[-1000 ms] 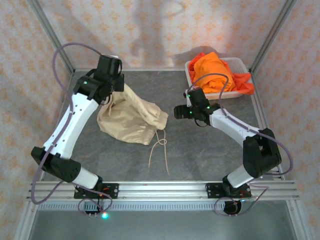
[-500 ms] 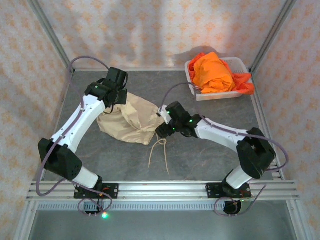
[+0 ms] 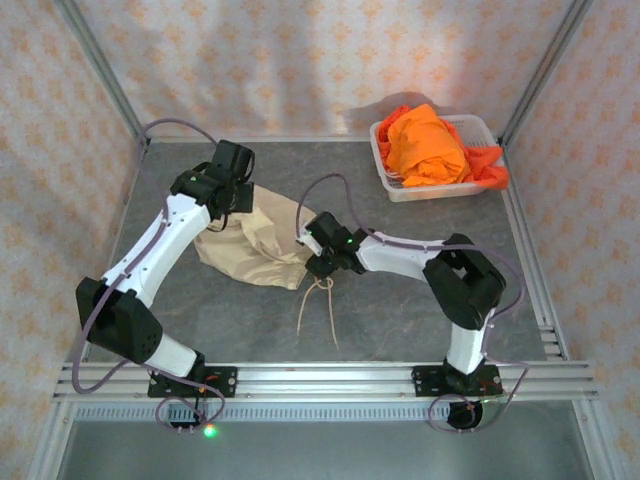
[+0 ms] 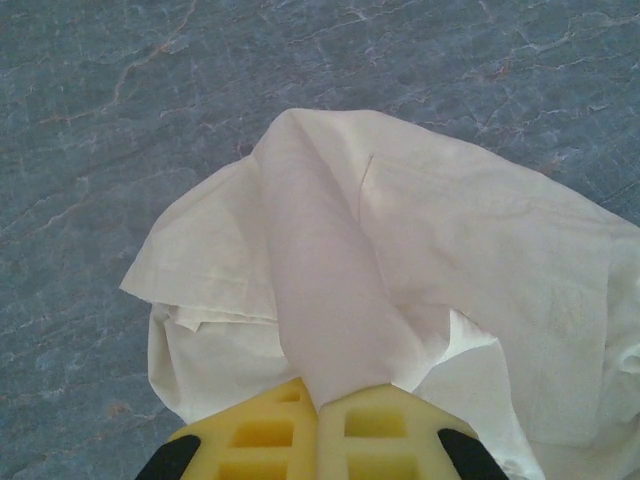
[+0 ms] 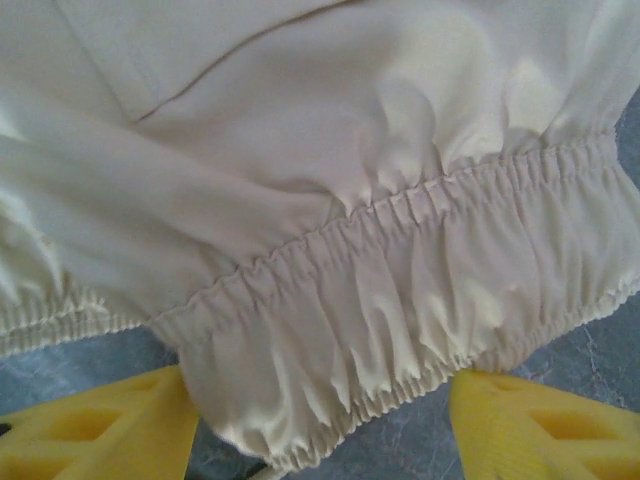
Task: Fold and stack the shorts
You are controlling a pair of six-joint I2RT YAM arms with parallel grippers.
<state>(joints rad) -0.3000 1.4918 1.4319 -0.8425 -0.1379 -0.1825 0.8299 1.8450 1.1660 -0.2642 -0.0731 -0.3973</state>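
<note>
The beige shorts (image 3: 258,240) lie crumpled on the grey table, their drawstring (image 3: 318,305) trailing toward the near edge. My left gripper (image 3: 232,200) is at the garment's far left edge, its yellow fingers (image 4: 260,430) shut on a fold of beige cloth (image 4: 320,290). My right gripper (image 3: 318,262) is at the elastic waistband (image 5: 400,290), open, with a yellow finger on either side of the band (image 5: 100,430). Orange shorts (image 3: 428,145) are piled in the basket at the back right.
The white mesh basket (image 3: 440,190) stands at the far right corner by the frame post. Patterned walls and metal frame bars enclose the table (image 3: 400,310). The aluminium rail (image 3: 320,378) with both arm bases runs along the near edge.
My right arm has swung left from near the basket to the beige shorts' waistband. My left gripper has come down toward the table, lowering the cloth it holds.
</note>
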